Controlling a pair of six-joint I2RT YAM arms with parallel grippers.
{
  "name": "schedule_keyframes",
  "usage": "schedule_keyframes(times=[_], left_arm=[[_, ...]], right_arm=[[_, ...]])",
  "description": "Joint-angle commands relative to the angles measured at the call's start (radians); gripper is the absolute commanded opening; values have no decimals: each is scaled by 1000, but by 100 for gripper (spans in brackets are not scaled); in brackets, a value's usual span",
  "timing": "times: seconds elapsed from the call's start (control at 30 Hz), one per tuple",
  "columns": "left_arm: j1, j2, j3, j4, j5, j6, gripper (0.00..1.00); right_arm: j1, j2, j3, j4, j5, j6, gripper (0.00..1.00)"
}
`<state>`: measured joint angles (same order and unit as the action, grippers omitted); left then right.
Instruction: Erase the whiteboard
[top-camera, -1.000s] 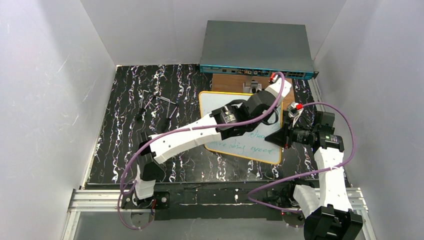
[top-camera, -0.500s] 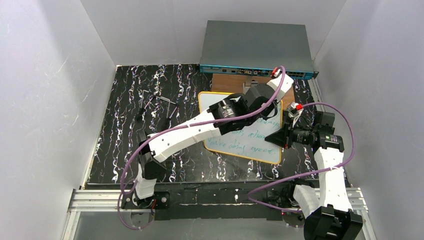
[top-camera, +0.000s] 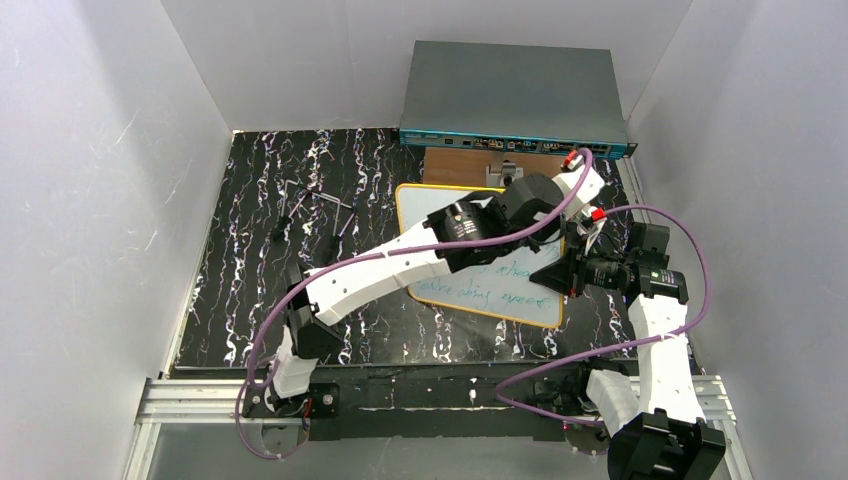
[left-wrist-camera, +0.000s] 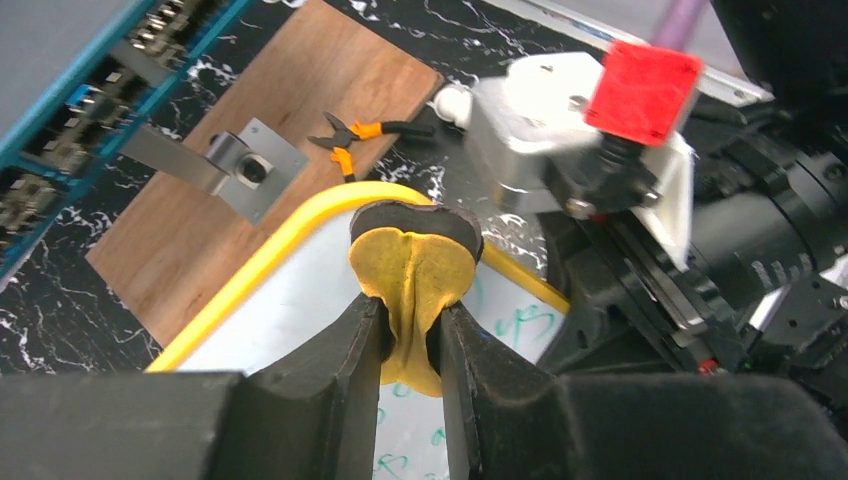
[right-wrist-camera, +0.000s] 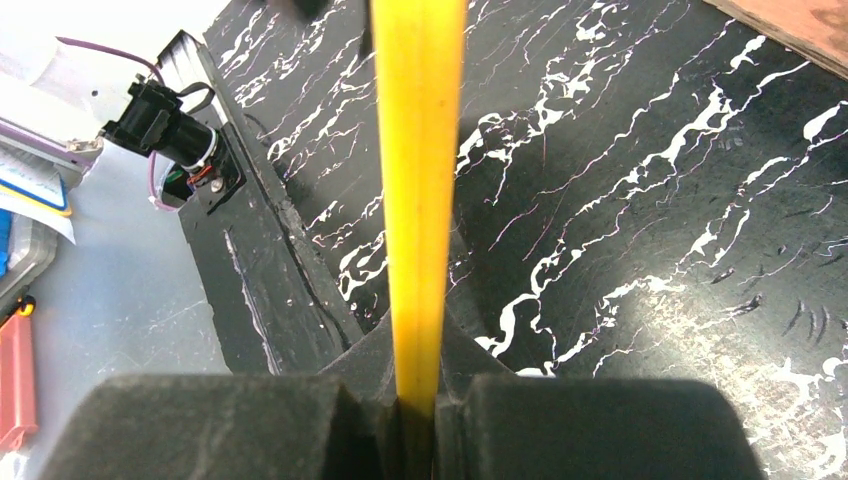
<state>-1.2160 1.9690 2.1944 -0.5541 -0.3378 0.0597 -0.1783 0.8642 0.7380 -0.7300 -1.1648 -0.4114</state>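
Top camera's bright and even: soft light from above, white walls nearly washed out, barely any shadows on the black mat. In the left wrist shot the yellow pad in the middle is sharp, the red block at 1 o'clock is smeared, and the fingers at 6 are dark and soft. In the right wrist shot the whiteboard edge looks a bit fuzzy, the 10 o'clock corner is blown out, and there's hazy glare on the mat around 4.
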Motion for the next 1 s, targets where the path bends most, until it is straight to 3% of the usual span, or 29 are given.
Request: schedule_keyframes(times=[0.0, 0.3, 0.6, 0.8, 0.97], left_arm=[[-47, 22, 5, -73, 10, -8, 0], [-86, 35, -49, -64, -151, -22, 0], [-36, 100, 196, -35, -291, 91, 0], [-31, 107, 221, 30, -320, 120, 0], [-31, 85, 153, 1, -256, 75, 0]], right_arm=[[8, -16, 22, 59, -98, -41, 1], [8, -17, 20, 59, -104, -43, 1], [7, -24, 20, 56, -104, -43, 1], [8, -21, 21, 55, -102, -44, 1], [8, -19, 21, 55, -101, -45, 1]])
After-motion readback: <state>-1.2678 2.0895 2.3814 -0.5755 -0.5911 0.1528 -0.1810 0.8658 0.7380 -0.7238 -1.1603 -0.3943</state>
